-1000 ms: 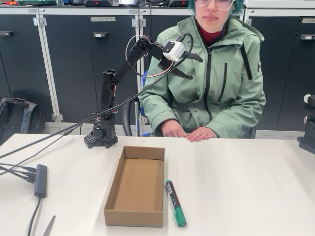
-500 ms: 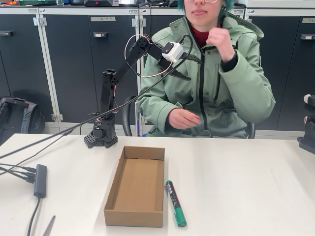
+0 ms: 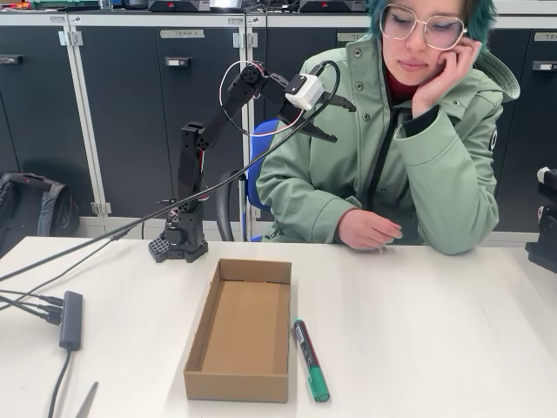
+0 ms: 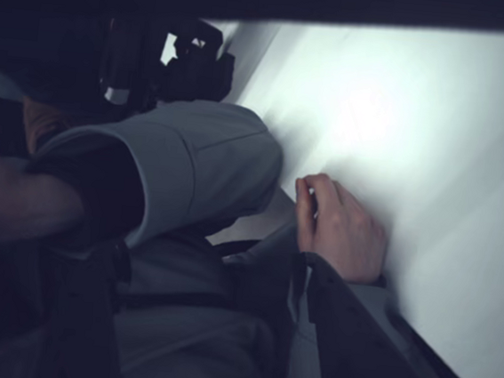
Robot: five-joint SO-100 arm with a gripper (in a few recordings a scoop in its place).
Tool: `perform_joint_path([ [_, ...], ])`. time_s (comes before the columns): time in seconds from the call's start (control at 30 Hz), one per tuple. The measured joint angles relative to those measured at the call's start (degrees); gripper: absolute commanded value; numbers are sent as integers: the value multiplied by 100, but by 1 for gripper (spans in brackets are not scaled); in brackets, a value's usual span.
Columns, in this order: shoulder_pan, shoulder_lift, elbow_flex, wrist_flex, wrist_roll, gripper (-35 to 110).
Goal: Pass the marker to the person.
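1. The marker (image 3: 310, 360) lies flat on the desk (image 3: 418, 331), well below and in front of the tool (image 3: 341, 117), just beside the right wall of the open cardboard box (image 3: 240, 326) in the fixed view. Nothing holds it.
2. Our tool hangs high, its two fingers spread and empty, close to the person (image 3: 409, 165), near their shoulder and chest.
3. We judge the first risk to be the descent: swinging down from so near the jacket, the tool could brush the sleeve or the hand (image 3: 369, 230) resting on the desk edge.
4. At the pickup, the box wall sits so close to the marker that a finger could catch the cardboard, or nudge the slim round barrel so it rolls away.
5. The person leans their head on one hand, eyes lowered; a handover could meet no ready hand.
6. The wrist view is dim and tilted; we make out a sleeve and a hand (image 4: 342, 229), little else. The light printing on the barrel is unreadable.
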Motion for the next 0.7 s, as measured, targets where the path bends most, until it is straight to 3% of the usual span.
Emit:
perform_joint_path([
  [0.7,79,62,70,9,-105,41],
])
